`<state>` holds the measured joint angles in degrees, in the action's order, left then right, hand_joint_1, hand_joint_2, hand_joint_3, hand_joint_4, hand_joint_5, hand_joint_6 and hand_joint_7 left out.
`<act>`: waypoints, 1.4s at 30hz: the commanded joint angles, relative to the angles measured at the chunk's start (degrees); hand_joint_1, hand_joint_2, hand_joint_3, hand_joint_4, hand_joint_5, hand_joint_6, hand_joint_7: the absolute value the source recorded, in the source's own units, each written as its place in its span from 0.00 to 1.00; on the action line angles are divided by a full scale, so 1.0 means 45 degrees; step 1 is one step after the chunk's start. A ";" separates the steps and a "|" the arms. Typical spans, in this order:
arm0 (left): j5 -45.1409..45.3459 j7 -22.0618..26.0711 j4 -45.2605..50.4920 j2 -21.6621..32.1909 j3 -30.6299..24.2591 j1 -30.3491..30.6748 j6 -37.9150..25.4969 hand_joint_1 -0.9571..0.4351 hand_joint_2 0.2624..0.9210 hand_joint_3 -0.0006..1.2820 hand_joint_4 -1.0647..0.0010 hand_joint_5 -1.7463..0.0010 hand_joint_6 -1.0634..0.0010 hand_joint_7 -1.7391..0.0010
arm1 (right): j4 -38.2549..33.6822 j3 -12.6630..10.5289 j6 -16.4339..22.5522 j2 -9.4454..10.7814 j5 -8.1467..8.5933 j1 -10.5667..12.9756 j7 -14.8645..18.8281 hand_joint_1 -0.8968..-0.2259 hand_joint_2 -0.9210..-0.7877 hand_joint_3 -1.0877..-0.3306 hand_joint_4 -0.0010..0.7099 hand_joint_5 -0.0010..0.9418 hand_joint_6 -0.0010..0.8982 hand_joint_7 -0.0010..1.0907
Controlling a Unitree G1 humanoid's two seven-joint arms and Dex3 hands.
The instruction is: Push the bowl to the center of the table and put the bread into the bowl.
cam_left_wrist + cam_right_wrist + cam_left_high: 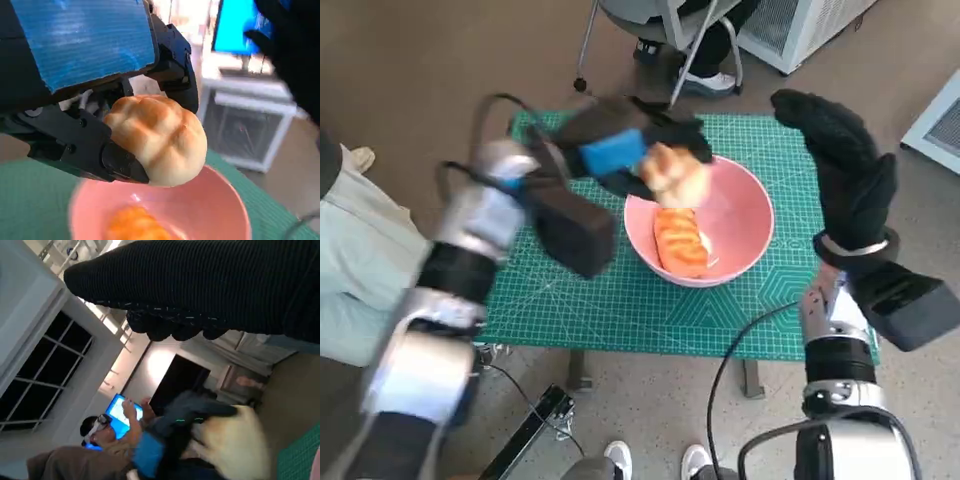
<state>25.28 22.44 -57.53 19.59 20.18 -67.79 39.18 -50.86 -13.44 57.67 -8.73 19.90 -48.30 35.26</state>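
Left hand (620,155) clamped on round golden bread bun (675,175), pink plastic bowl (745,215) directly beneath it; gloved right hand (840,160) empty, fingers apart, farther off.

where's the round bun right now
In the head view the bun is held in the left hand just above the pink bowl's far-left rim, over an orange pastry already inside.

The bowl (200,210) is cut off by the frame edge in the left wrist view, and the orange bread (135,227) inside it is blurred. In the head view, the left robot hand (620,150) is smeared by motion blur.
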 commanded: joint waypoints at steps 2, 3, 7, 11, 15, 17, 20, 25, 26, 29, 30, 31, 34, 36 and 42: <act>0.0599 0.0721 -0.0552 -0.0271 0.0628 -0.0253 -0.1087 0.59 0.94 0.04 0.75 0.84 0.87 0.63 | 0.0108 -0.0001 0.0000 -0.0107 -0.0088 0.0311 -0.0054 0.46 0.00 0.52 0.46 0.00 0.02 0.71; 0.0650 0.0829 -0.0573 -0.0302 0.0697 -0.0251 -0.1207 0.57 0.92 0.03 0.82 0.90 0.92 0.66 | 0.0137 -0.0007 -0.0005 -0.0127 -0.0075 0.0329 -0.0048 0.46 0.00 0.52 0.46 0.00 0.02 0.71; 0.0769 0.1035 -0.0636 -0.0366 0.0886 -0.0214 -0.1439 0.54 0.87 0.01 0.96 0.98 0.98 0.73 | 0.0281 -0.0047 -0.0010 -0.0199 -0.0047 0.0413 -0.0065 0.46 0.00 0.52 0.46 0.00 0.02 0.71; 0.0873 0.0691 -0.0707 -0.0323 0.0944 -0.0082 -0.1070 0.52 0.84 0.00 0.99 0.99 1.00 0.75 | 0.0425 -0.0060 0.0022 -0.0250 -0.0107 0.0510 -0.0147 0.46 0.00 0.52 0.46 0.00 0.02 0.71; 0.0730 0.0386 -0.0806 -0.0291 0.0780 0.0043 -0.0765 0.50 0.84 0.00 1.00 1.00 1.00 0.76 | 0.0589 -0.0042 0.0011 -0.0278 -0.0166 0.0582 -0.0272 0.45 0.00 0.52 0.46 0.00 0.01 0.70; 0.0373 0.0417 -0.0893 -0.0338 0.0488 0.0116 -0.0736 0.49 0.84 0.00 1.00 1.00 1.00 0.76 | 0.0604 -0.0042 0.0012 -0.0294 -0.0180 0.0580 -0.0314 0.44 0.00 0.52 0.46 0.00 0.01 0.70; -0.0490 0.0532 -0.0962 -0.0441 -0.0212 0.0238 -0.0656 0.48 0.85 0.00 1.00 1.00 1.00 0.75 | 0.0671 -0.0023 0.0018 -0.0297 -0.0225 0.0577 -0.0408 0.44 0.00 0.52 0.46 0.00 0.00 0.70; -0.2206 0.0415 -0.1210 -0.0622 -0.1646 0.0463 0.0047 0.45 0.94 0.02 0.86 0.97 0.91 0.73 | 0.0649 0.0010 0.0043 -0.0309 -0.0310 0.0488 -0.0572 0.44 0.00 0.52 0.46 0.00 0.00 0.69; -0.2638 0.0315 -0.1185 -0.0695 -0.2032 0.0551 0.0160 0.44 0.95 0.01 0.84 0.97 0.89 0.73 | 0.0652 0.0015 0.0043 -0.0308 -0.0320 0.0467 -0.0599 0.44 0.00 0.52 0.46 0.00 0.00 0.69; -0.3723 0.0129 -0.1006 -0.0896 -0.2976 0.0811 0.0342 0.43 0.98 0.03 0.70 0.97 0.76 0.75 | 0.0662 0.0035 0.0029 -0.0290 -0.0349 0.0414 -0.0681 0.45 0.00 0.52 0.46 0.00 0.00 0.69; -0.4247 0.0133 -0.0815 -0.1018 -0.3372 0.0965 0.0287 0.43 0.99 0.04 0.66 0.97 0.73 0.76 | 0.0673 0.0039 0.0017 -0.0275 -0.0353 0.0395 -0.0707 0.46 0.00 0.52 0.46 0.00 0.00 0.69; -0.4606 0.0158 -0.0677 -0.1106 -0.3651 0.1073 0.0242 0.43 0.99 0.04 0.64 0.96 0.71 0.76 | 0.0683 0.0044 0.0007 -0.0264 -0.0360 0.0384 -0.0730 0.46 0.00 0.52 0.46 0.00 0.00 0.69; -0.5942 0.0319 0.0242 -0.1459 -0.4527 0.1699 -0.0056 0.43 1.00 0.07 0.57 0.96 0.65 0.76 | 0.0799 0.0088 -0.0056 -0.0210 -0.0389 0.0360 -0.0833 0.46 0.00 0.52 0.46 0.00 0.00 0.69; -0.6721 0.0455 0.1024 -0.1663 -0.4945 0.2159 -0.0204 0.44 1.00 0.09 0.55 0.96 0.64 0.77 | 0.0882 0.0125 -0.0093 -0.0174 -0.0427 0.0352 -0.0928 0.46 0.00 0.52 0.46 0.00 0.00 0.69; -0.8241 0.0485 0.4421 -0.2036 -0.5487 0.3871 -0.1158 0.47 1.00 0.13 0.57 0.97 0.79 0.64 | 0.1201 0.0250 -0.0217 -0.0068 -0.0704 0.0338 -0.1369 0.48 0.00 0.52 0.46 0.00 0.00 0.68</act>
<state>-9.25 24.64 -44.95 11.21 -3.42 -54.30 36.29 -46.04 -12.89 57.60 -9.66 17.78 -47.07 30.43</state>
